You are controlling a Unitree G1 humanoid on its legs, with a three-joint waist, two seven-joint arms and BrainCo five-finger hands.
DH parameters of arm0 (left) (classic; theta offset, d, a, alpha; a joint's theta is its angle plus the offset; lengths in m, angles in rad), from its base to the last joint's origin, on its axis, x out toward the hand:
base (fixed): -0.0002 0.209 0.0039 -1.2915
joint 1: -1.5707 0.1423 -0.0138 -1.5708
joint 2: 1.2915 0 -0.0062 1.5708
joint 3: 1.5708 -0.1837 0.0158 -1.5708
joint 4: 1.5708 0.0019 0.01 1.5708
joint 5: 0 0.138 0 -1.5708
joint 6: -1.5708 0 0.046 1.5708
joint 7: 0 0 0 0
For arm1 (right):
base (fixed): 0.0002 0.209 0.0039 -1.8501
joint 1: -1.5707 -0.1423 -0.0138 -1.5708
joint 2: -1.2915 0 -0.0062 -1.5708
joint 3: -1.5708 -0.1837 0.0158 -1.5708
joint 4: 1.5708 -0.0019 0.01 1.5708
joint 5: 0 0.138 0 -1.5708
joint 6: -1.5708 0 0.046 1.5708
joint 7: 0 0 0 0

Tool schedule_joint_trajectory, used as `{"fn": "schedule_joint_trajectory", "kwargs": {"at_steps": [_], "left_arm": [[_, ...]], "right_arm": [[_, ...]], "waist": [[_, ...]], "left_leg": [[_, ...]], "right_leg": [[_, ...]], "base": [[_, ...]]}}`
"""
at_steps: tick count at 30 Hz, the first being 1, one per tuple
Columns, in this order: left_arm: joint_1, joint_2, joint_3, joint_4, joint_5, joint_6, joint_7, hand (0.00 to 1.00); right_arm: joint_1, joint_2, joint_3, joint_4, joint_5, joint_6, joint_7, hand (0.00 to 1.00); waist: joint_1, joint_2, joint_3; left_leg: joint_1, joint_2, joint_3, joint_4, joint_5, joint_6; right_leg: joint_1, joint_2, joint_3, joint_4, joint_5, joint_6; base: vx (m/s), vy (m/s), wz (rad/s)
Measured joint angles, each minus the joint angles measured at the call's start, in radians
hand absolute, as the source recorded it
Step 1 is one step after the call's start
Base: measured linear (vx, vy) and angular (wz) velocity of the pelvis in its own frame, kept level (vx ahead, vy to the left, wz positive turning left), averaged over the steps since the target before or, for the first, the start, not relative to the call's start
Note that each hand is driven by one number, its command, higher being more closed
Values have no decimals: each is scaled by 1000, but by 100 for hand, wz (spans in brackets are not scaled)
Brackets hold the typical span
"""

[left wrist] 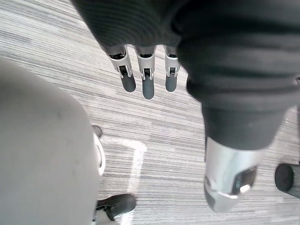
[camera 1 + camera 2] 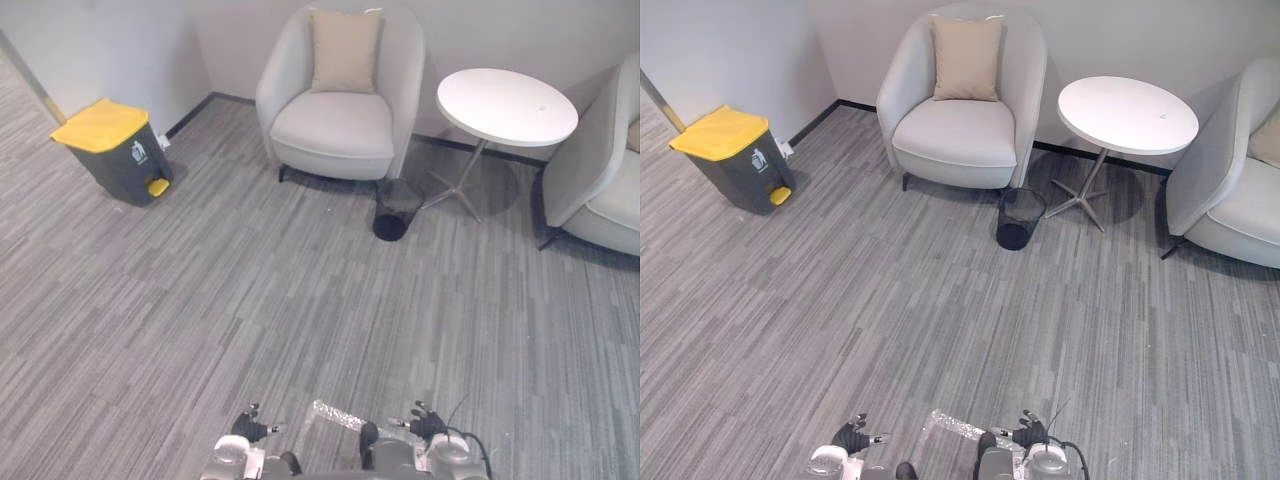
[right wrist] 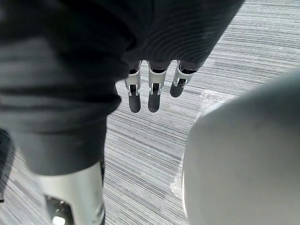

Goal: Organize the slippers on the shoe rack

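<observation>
My left hand [image 1: 147, 77] hangs over the grey striped carpet, its fingers straight and its thumb [image 1: 229, 183] apart, holding nothing. My right hand [image 3: 152, 91] hangs the same way over the carpet, fingers straight and relaxed, thumb [image 3: 70, 197] off to the side, nothing in it.
A light armchair [image 2: 335, 120] with a beige cushion stands at the far wall. To its right are a round white side table [image 2: 507, 105], a black mesh wastebasket [image 2: 397, 208] and a second armchair [image 2: 600, 180]. A grey bin with a yellow lid [image 2: 115, 150] stands far left.
</observation>
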Motion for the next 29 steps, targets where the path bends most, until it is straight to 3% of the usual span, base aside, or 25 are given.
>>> {"fn": "schedule_joint_trajectory", "kwargs": {"at_steps": [2,3,6,9,12,13,15,16,17,19,21,29], "left_arm": [[9,-7,-2,-1,0,1,0,0],[6,0,-1,-8,-1,1,0,0],[2,1,-2,2,2,3,-1,0],[-13,6,-3,12,2,5,0,0],[-22,2,-2,22,1,4,1,0],[-21,0,-3,21,1,3,0,0],[-20,-19,-4,20,-6,-2,1,0],[-20,-19,-4,21,-7,-2,1,0],[-16,-18,-15,22,-8,-2,1,0],[-13,-10,-23,22,-14,-3,1,0],[-3,4,-23,31,-14,-1,1,0],[-2,2,-24,30,-17,-1,1,0]], "right_arm": [[0,-5,-2,-1,0,2,0,0],[3,-3,-2,3,-1,2,1,0],[17,-1,-1,1,-2,2,3,0],[21,-1,-2,0,0,2,3,0],[26,-5,-3,0,3,2,-2,0],[26,-5,-3,0,3,2,-3,0],[25,-13,-8,1,12,3,-5,0],[25,-13,-10,2,13,3,-5,0],[28,-13,-21,3,13,3,-5,0],[32,-9,-41,5,14,3,-4,0],[38,5,-45,2,16,3,-1,0],[40,5,-72,10,15,5,6,0]], "waist": [[7,23,-6],[10,6,-9],[15,7,-17],[15,-10,-9],[18,-5,-3],[18,-2,-5],[21,17,-8],[21,19,-8],[21,30,-11],[22,37,-21],[14,19,-36],[15,19,-46]], "left_leg": [[10,26,13,-20,2,-4],[22,29,42,-35,5,-16],[34,65,54,-28,5,-27],[19,89,58,75,-1,-29],[-9,113,35,230,-23,-11],[-15,106,-4,235,-44,-11],[-36,30,-217,167,-76,-24],[-40,19,-243,146,-76,-23],[-37,8,-281,58,-48,-1],[-22,1,-259,34,-37,-4],[-13,-22,-219,5,-37,4],[23,-33,-223,-36,-32,12]], "right_leg": [[19,7,-52,-43,-36,3],[21,-5,-99,-44,10,1],[64,66,-35,-171,80,-25],[94,90,21,-233,116,-35],[127,95,99,-248,121,-39],[127,94,110,-248,121,-39],[126,92,169,-253,127,-31],[127,90,177,-253,128,-29],[127,96,200,-256,132,-16],[139,97,232,-284,155,13],[146,71,246,-322,170,25],[151,75,236,-333,163,35]], "base": [[66,-98,-43],[54,-32,-41],[121,-79,-65],[135,-83,-69],[118,2,-70],[100,45,-72],[54,102,-73],[16,155,-71],[-17,150,-66],[-5,158,-61],[9,149,-34],[62,37,-4]]}}
